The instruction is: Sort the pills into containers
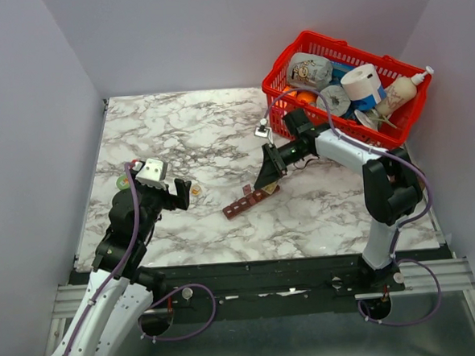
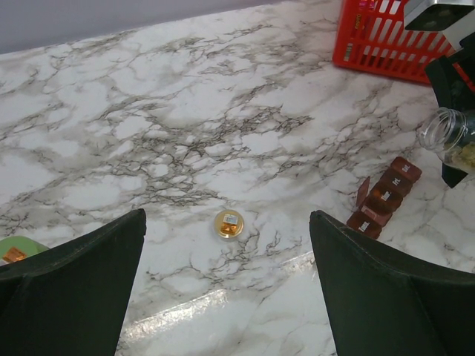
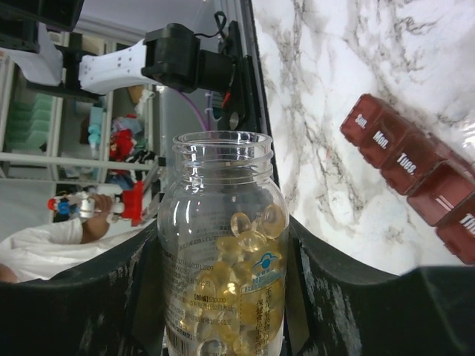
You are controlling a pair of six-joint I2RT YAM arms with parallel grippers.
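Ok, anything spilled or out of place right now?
Nothing clearly spilled: the pills are inside the uncapped bottle held by the right gripper. Its green cap lies far left, and a small amber disc lies loose on the table.

The top view looks down from above and behind the arm bases, far enough off to take in the whole marbled surface (image 1: 218, 131), with the red basket (image 1: 278, 75) at upper right. The left wrist view sits low and faces across the surface, the left fingers (image 2: 74, 282) filling its lower corners. The right wrist view is close up on a clear bottle (image 3: 223, 245) between the right fingers (image 3: 356, 304). All three views share the containers (image 1: 251, 200). The bottle also shows at the right edge of the left wrist view.
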